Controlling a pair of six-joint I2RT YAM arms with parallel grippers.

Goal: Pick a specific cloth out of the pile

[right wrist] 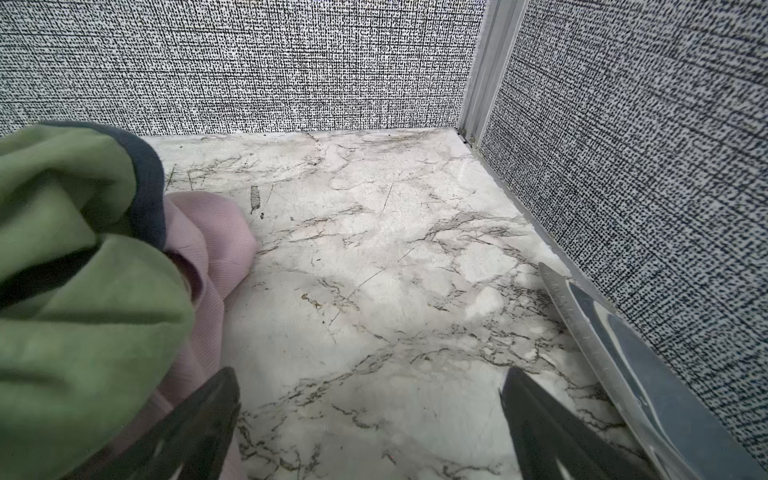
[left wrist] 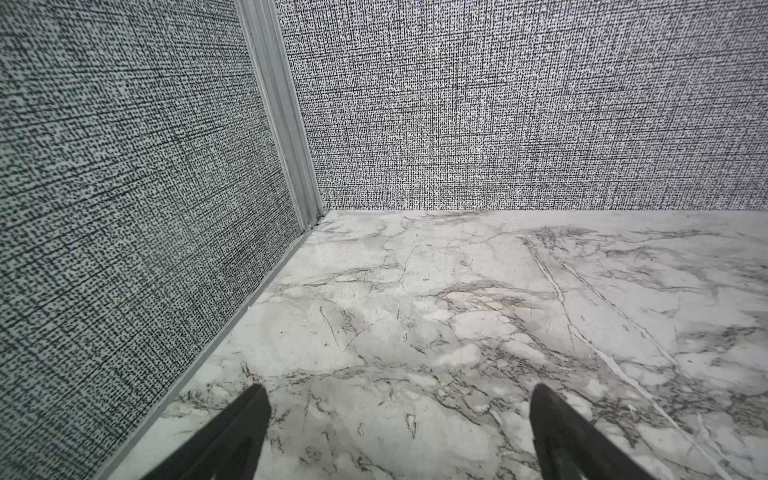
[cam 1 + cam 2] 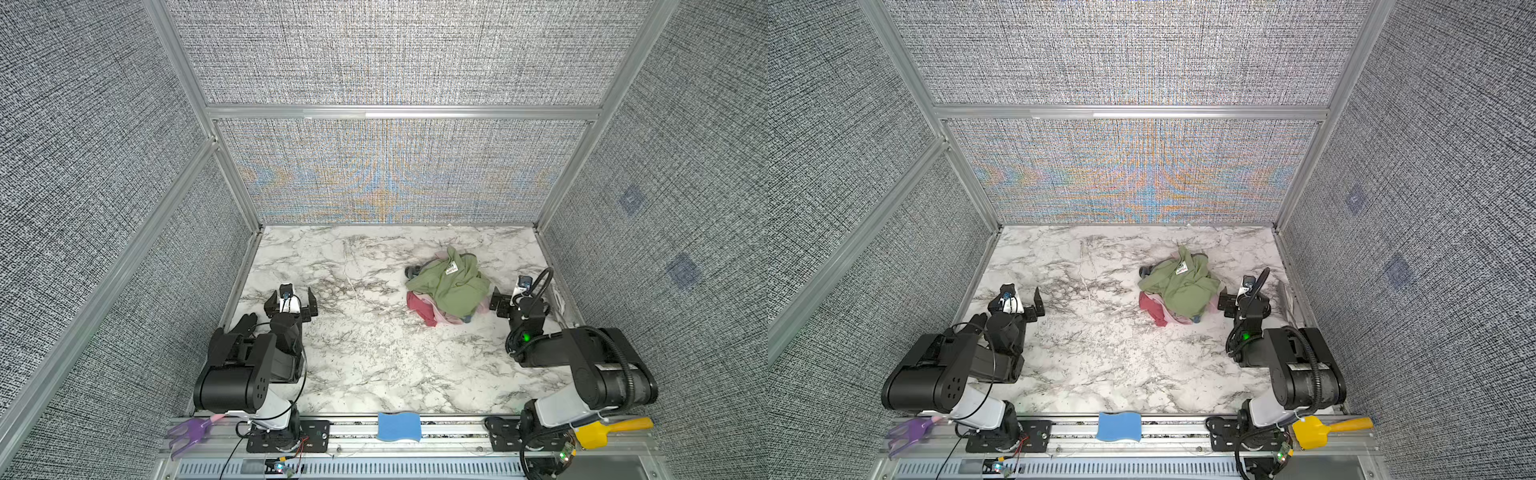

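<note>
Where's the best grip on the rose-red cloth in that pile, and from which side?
Pinch the rose-red cloth at its exposed lobe, which pokes out front-left from under the green garment. Come from above on that side: the rest is buried, so that bare edge is likely the only clean hold.

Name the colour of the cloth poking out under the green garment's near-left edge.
Dusty rose-red; cloth clearest in both top views.
</note>
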